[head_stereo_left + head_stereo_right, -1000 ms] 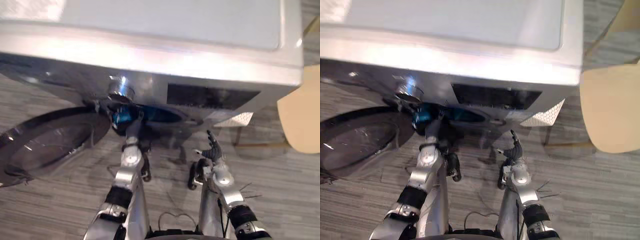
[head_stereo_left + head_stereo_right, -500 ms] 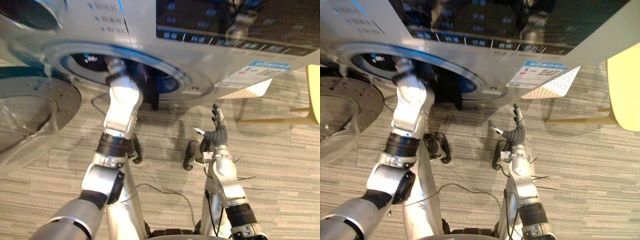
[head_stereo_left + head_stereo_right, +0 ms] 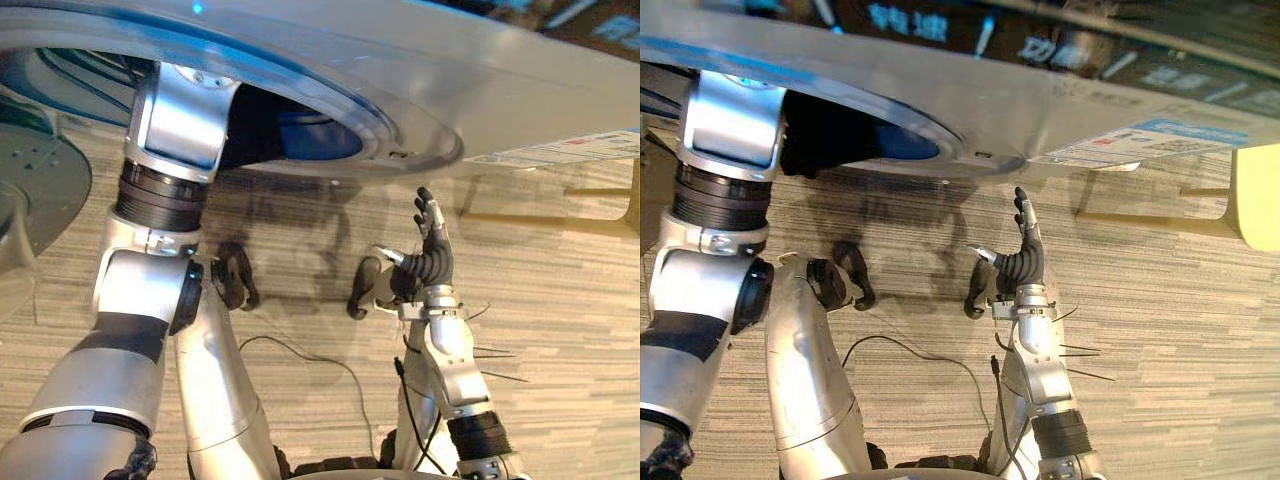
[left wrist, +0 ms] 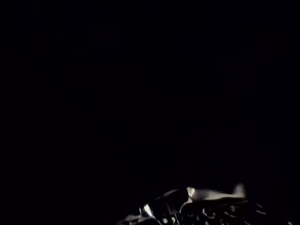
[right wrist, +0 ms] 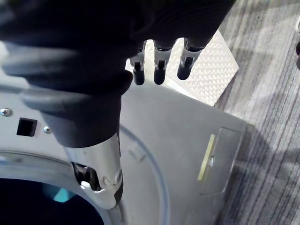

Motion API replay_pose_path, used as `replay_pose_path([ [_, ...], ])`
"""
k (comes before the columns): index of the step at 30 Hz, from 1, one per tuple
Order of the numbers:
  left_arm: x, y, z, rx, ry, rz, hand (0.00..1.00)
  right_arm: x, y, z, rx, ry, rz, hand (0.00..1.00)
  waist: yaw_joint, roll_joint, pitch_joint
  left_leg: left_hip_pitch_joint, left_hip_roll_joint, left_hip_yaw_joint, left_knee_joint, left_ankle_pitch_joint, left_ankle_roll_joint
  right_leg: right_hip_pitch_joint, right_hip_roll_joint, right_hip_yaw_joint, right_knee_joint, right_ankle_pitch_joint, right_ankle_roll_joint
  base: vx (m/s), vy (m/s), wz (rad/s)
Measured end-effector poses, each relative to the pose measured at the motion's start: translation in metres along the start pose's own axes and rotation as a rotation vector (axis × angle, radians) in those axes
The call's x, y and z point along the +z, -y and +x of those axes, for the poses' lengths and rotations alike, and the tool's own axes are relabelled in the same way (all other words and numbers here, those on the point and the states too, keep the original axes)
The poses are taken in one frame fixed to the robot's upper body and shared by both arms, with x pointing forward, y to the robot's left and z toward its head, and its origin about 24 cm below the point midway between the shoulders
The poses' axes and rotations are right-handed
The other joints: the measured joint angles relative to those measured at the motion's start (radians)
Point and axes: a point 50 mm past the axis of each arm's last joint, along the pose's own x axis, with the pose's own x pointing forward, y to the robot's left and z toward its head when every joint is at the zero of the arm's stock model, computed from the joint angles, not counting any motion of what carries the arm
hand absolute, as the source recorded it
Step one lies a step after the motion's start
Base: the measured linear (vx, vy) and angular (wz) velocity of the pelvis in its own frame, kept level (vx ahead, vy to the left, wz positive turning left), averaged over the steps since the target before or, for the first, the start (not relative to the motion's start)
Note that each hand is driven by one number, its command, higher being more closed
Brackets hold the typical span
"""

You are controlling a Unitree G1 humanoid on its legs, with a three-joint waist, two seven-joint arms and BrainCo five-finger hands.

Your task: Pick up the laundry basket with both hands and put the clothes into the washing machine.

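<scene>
Reaching from the near left, the left arm (image 3: 165,150) goes into the round opening (image 3: 255,130) of the washing machine (image 3: 470,90); the left hand is hidden in the dark drum, so I cannot tell how its fingers stand. A blue patch (image 3: 325,138) shows inside; whether it is clothing I cannot tell. The right hand (image 3: 432,264) hovers outside, right of the opening, above the floor (image 3: 560,310), fingers straight and apart, holding nothing. The door (image 3: 35,190) hangs open at left.
</scene>
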Motion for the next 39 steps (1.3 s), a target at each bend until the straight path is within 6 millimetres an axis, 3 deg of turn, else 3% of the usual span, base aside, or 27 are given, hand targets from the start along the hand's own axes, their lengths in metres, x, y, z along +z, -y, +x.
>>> replay_pose_path([
  [1,0.0,-0.001,0.001,0.001,0.006,0.002,1.0,0.002,0.0,-0.001,0.0,0.007,0.002,0.0,0.0,-0.005,-0.004,-0.008,0.002,0.001,-0.001,0.0,0.0,-0.01,0.0,0.001,0.0,0.0,0.0,0.03,-0.012,-0.09],
  [2,0.0,-0.003,0.002,0.004,0.018,0.007,0.0,0.003,-0.003,-0.002,0.011,0.012,0.008,0.0,0.0,-0.023,-0.016,-0.023,0.01,0.006,-0.003,0.0,-0.001,-0.033,0.001,0.006,0.002,0.001,-0.003,0.02,-0.014,-0.09],
  [4,-0.001,-0.006,0.005,-0.01,0.043,0.018,0.0,0.004,-0.005,-0.005,0.024,0.01,0.011,0.0,0.001,-0.035,-0.023,-0.048,0.011,-0.003,-0.002,0.004,-0.003,-0.051,0.001,-0.004,0.005,0.003,-0.005,0.03,-0.019,-0.02],
  [7,-0.017,0.005,-0.003,-0.222,0.082,0.152,0.0,0.008,-0.005,-0.007,0.029,0.026,0.014,0.0,0.012,-0.035,-0.024,-0.063,0.01,-0.011,-0.002,0.013,-0.006,-0.056,-0.004,-0.015,0.013,-0.001,-0.012,0.04,-0.018,0.09],
  [10,-0.042,0.038,-0.037,-0.594,0.137,0.382,0.0,0.009,-0.006,-0.007,0.066,0.037,0.027,0.0,0.035,-0.039,-0.026,-0.064,0.005,-0.011,-0.002,0.017,-0.005,-0.054,-0.014,-0.018,0.018,-0.004,-0.017,0.06,-0.006,0.09],
  [14,-0.079,0.063,-0.094,-1.05,0.109,0.637,0.0,0.01,-0.006,-0.005,0.127,0.035,0.099,0.0,0.032,-0.04,-0.027,-0.064,-0.004,-0.01,0.003,0.018,-0.002,-0.045,-0.017,-0.019,0.016,-0.004,-0.015,0.06,0.012,0.04],
  [17,-0.081,0.068,-0.104,-1.148,0.094,0.668,0.0,0.014,-0.004,-0.003,0.15,0.05,0.145,0.0,0.033,-0.045,-0.03,-0.063,-0.003,-0.009,0.005,0.018,-0.001,-0.045,-0.016,-0.016,0.017,-0.005,-0.014,0.05,0.009,-0.01],
  [25,-0.092,0.053,-0.108,-1.13,-0.026,0.604,0.0,0.018,0.004,-0.002,0.157,0.063,0.172,0.0,0.032,-0.051,-0.07,-0.046,0.006,-0.002,-0.02,0.018,-0.003,-0.035,-0.015,-0.019,-0.004,-0.005,-0.014,0.05,-0.009,-0.01],
  [30,-0.066,0.038,-0.098,-0.945,0.02,0.472,0.0,0.003,0.0,-0.005,0.114,0.002,0.142,0.0,0.038,-0.05,-0.07,-0.024,-0.006,-0.004,-0.041,0.021,-0.007,-0.006,-0.017,-0.03,-0.02,-0.007,-0.011,0.08,-0.01,0.07],
  [33,-0.07,0.019,-0.12,-0.872,-0.112,0.353,0.0,-0.006,-0.002,-0.008,0.099,-0.036,0.113,0.0,0.055,-0.048,-0.073,0.019,-0.008,0.001,-0.059,0.021,-0.007,0.034,-0.018,-0.03,-0.034,-0.012,-0.007,0.07,-0.026,0.1],
  [36,-0.085,-0.006,-0.168,-0.792,-0.401,0.192,0.0,-0.014,-0.001,-0.01,0.101,-0.069,0.073,0.0,0.075,-0.045,-0.097,0.058,-0.008,0.006,-0.089,0.02,-0.009,0.075,-0.019,-0.037,-0.058,-0.021,-0.004,0.05,-0.041,0.11],
  [38,-0.088,-0.022,-0.212,-0.721,-0.635,0.045,0.0,-0.016,0.004,-0.012,0.069,-0.079,0.044,0.0,0.094,-0.044,-0.123,0.079,-0.01,0.009,-0.113,0.025,-0.015,0.094,-0.019,-0.044,-0.076,-0.022,-0.005,0.05,-0.049,0.09],
  [39,-0.087,-0.026,-0.222,-0.709,-0.678,0.017,0.0,-0.016,0.005,-0.012,0.064,-0.079,0.038,0.0,0.097,-0.044,-0.127,0.085,-0.01,0.009,-0.119,0.026,-0.017,0.1,-0.019,-0.045,-0.08,-0.022,-0.005,0.06,-0.046,0.08],
])
